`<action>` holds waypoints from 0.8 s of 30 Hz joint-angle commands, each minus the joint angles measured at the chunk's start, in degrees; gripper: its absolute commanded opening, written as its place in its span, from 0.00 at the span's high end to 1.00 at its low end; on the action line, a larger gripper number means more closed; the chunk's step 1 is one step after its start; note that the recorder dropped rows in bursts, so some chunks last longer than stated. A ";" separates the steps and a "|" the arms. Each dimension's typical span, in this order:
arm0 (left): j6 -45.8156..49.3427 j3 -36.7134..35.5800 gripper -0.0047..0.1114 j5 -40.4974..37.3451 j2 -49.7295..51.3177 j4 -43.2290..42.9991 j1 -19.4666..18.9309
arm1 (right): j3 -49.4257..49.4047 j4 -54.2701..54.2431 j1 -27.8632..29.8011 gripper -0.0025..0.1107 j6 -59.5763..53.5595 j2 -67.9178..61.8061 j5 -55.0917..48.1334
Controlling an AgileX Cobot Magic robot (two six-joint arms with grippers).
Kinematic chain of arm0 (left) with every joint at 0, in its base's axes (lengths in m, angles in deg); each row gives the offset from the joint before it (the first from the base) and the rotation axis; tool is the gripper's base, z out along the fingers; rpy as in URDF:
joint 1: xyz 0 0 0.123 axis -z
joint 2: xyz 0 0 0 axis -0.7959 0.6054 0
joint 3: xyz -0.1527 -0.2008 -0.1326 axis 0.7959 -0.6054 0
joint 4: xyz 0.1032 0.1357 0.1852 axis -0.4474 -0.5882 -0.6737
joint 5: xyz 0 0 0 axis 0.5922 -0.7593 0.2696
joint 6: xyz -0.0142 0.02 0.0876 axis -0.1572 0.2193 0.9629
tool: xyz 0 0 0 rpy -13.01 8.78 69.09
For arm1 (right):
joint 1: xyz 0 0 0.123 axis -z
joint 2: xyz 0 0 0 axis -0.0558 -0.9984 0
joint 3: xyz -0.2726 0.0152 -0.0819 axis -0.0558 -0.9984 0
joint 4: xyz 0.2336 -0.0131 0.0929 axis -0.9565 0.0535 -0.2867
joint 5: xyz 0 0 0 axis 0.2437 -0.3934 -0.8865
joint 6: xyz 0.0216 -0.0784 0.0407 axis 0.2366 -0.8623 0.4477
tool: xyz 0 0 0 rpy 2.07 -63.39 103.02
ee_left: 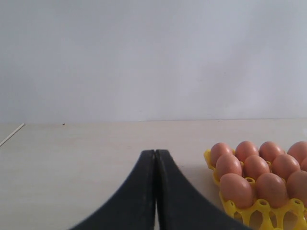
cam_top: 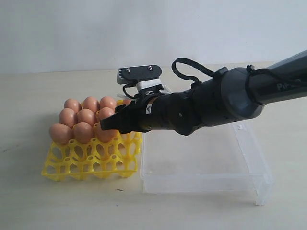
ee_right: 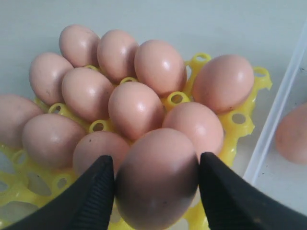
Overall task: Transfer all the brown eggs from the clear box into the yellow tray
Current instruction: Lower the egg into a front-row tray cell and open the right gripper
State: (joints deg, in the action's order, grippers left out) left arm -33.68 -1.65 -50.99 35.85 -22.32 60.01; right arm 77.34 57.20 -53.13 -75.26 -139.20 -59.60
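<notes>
Your right gripper (ee_right: pixel 156 184) has one brown egg (ee_right: pixel 156 167) in it. The two black fingers (ee_right: pixel 91 196) press on the egg's two sides. So the jaws stand far apart, as wide as the egg. The egg is over the yellow tray (ee_right: pixel 240 122), on the side of the tray next to the clear box (ee_right: pixel 278 110). You cannot tell if it sits down in a cup or hangs just above one.

Just past the held egg, the other brown eggs (ee_right: pixel 136 110) sit in the tray in rows. They are packed close and touch one another. One more egg (ee_right: pixel 292 134) lies inside the clear box, near its wall. Only part of it shows.

From the outside camera, your right arm reaches over the clear box to the yellow tray. The tray sits just beside the box on the light table (cam_top: pixel 48 206). The eggs fill the far rows of the tray. The near rows show bare yellow cups.

Your left gripper (ee_left: pixel 156 154) is closed. Its two black jaws are pressed flat together and there is nothing between them. It points out over the table. The yellow tray with its eggs is off to one side of it, and the gripper does not touch it.
</notes>
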 commanded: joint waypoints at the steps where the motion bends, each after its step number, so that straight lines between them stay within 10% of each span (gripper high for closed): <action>1: -0.21 -0.19 0.96 0.13 -0.33 0.42 0.15 | -0.23 0.08 -0.08 0.94 -0.55 -0.03 0.64; 15: -0.21 -0.19 0.96 0.13 -0.33 0.42 0.15 | -0.23 0.08 -0.08 0.43 -1.20 0.07 0.04; 24: -0.21 -0.19 0.96 0.13 -0.33 0.42 0.15 | -0.10 0.18 0.04 0.54 -2.01 5.71 -1.44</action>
State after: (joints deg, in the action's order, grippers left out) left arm -33.68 -1.65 -50.99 35.85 -22.32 60.01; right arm 77.34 57.20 -53.13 -76.32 -136.65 -60.60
